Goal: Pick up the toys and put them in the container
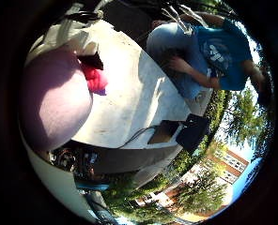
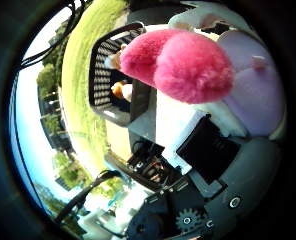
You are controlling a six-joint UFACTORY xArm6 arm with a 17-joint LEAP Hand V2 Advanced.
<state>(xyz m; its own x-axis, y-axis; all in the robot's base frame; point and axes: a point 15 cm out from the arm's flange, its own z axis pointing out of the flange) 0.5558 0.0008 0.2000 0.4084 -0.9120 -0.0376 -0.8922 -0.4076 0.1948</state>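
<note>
robot hand (image 2: 208, 165) has a plush toy (image 2: 188, 65) pressed right up against the palm: white and black finger parts wrap in beside it, so i read the fingers as curled round the toy and holding it, though the fingertips themselves are hidden behind the fluff. the toy is pink fuzzy lobes against the hand's pale lilac palm pad; it fills the upper right of the thumb side frame and is a small pink patch upper centre-left in the little finger side frame, so it is very close to the palm.

beyond the toy, upper centre-left of the thumb side frame, a dark slatted basket (image 2: 105, 75) sits open, with something orange and white already inside. it looks near the held toy but not under it yet.

the pale bench (image 1: 129, 98) runs through the middle of the little finger side frame, with a flat brown item and a dark box (image 1: 193, 131) at its far edge. grass, trees and buildings are around the rim.

step in hand, my guess: carry the toy to the basket. to do it well, keep the fingers closed until the toy is clearly over the opening, clear the rim, then open and let it drop; soft plush could snag on fingers or the rim.
</note>
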